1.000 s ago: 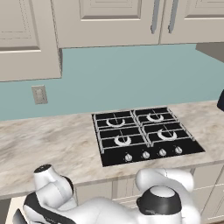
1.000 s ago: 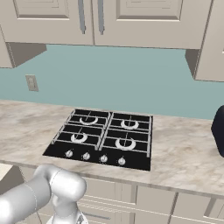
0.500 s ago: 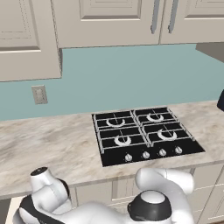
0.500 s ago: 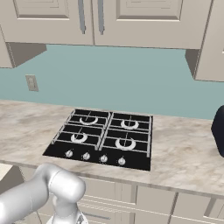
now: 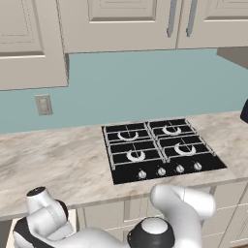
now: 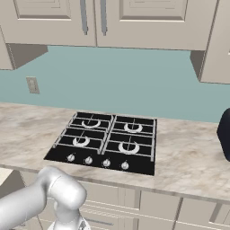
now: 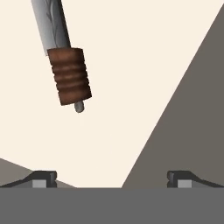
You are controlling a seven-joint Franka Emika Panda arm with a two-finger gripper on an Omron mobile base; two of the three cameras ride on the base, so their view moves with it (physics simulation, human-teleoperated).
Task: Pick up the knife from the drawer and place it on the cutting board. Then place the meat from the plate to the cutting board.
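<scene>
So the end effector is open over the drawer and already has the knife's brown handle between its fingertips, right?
Not quite. In the hand view the end effector is open over the drawer, but the knife lies untouched ahead of it; its brown handle is well clear of both fingertips, not between them.
</scene>
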